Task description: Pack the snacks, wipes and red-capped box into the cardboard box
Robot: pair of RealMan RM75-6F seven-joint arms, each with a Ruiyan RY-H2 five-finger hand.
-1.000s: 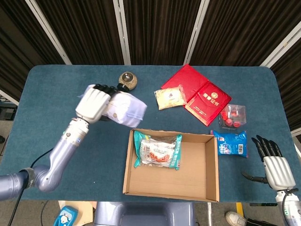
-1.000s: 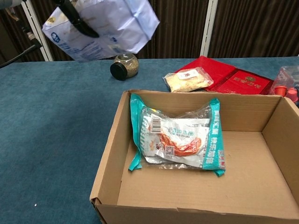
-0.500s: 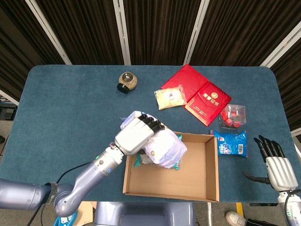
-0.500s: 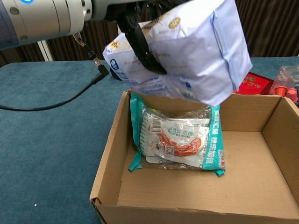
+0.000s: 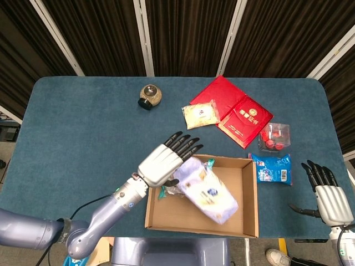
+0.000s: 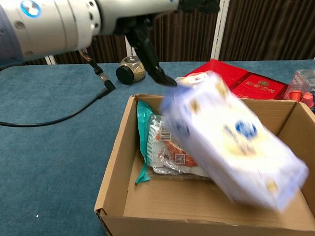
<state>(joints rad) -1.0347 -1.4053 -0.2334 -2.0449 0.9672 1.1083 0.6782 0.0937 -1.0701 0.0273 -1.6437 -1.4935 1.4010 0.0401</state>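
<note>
Fingers, left: my left hand (image 5: 165, 162) is spread wide above the far-left corner of the open brown cardboard box (image 5: 249, 206), holding nothing; its dark fingertips (image 5: 187, 143) point to the far right.
Fingers, right: my right hand (image 5: 327, 199) hovers at the near-right edge of the blue tabletop (image 5: 77, 127), fingers apart and empty, well apart from everything.
In the air: the pale lilac-and-white soft pack with a blue round logo (image 5: 208, 189), which I take to be the wipes, is blurred and tilted inside the box mouth, free of my left hand; in the chest view it fills the right half of the box (image 6: 231, 147).
Already packed: the teal-edged clear snack bag with red contents (image 6: 165, 147) lies flat on the box floor at its left end, partly under the lilac pack.
Left to pack, right side: the small blue snack packet (image 5: 271, 168) lies just beside the box's right wall; the clear plastic box holding red caps (image 5: 274, 137) sits a little farther back.
Left to pack, far side: the small clear bag of pale yellow snack (image 5: 201, 114) rests on the edge of the red folder (image 5: 222, 91), next to a red booklet with gold print (image 5: 245, 120).
Not in my task, I judge: the round glass jar with a dark lid (image 5: 148, 96) lying far left.
Progress: I judge about two of five items in; three remain, two nearer my right hand.
</note>
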